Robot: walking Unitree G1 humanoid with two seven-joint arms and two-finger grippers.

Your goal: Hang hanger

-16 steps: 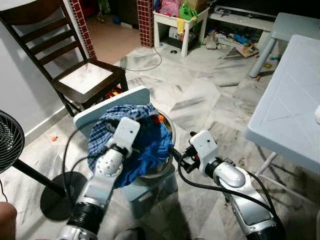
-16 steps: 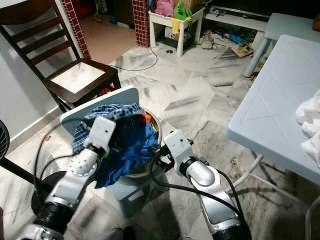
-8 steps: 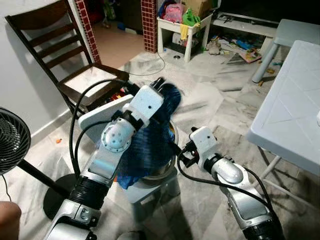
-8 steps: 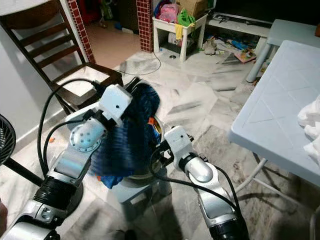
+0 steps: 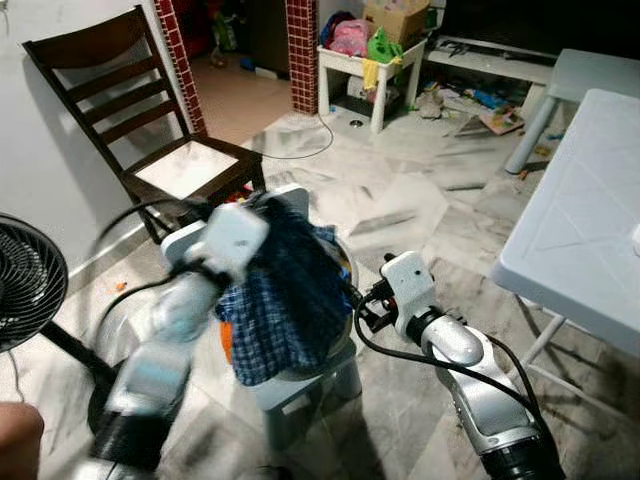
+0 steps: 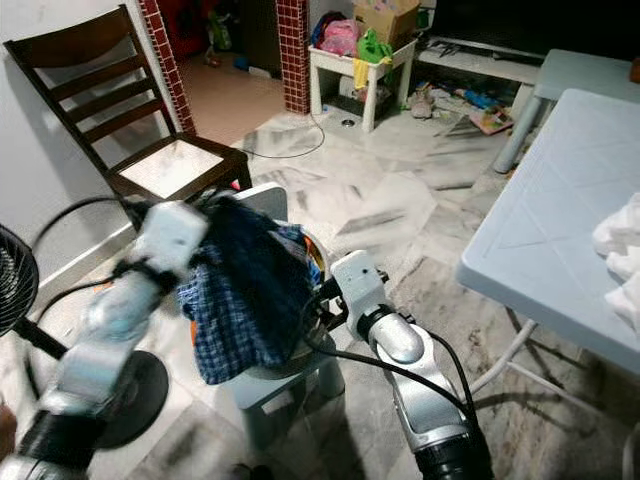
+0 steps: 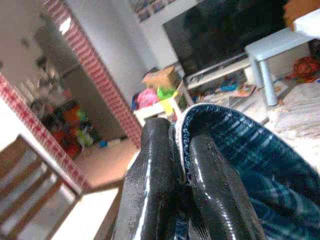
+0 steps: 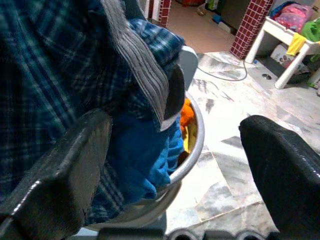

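Far left of the head views: black fan on its stand. Upper left: dark wooden chair against the wall.

Left arm comes up from lower left, motion-blurred. Left gripper is pinching the edge of a pair of blue plaid shorts; its wrist view shows the two black fingers pressed together with the fabric's hem caught between them. The shorts hang from that grip and drape down over the front of a metal basin at frame centre. The basin sits on a pale blue stool and also holds a plain blue cloth and something orange.

Can't make out any hanger in these shots; cannot tell where it is.

Just right of the basin: right gripper, fingers spread wide, aimed at the rim and the hanging shorts, nothing between them.

Right edge: pale blue plastic table, white cloth on it. Upper centre: small white table piled with bright clutter. Floor is grey marble tile.
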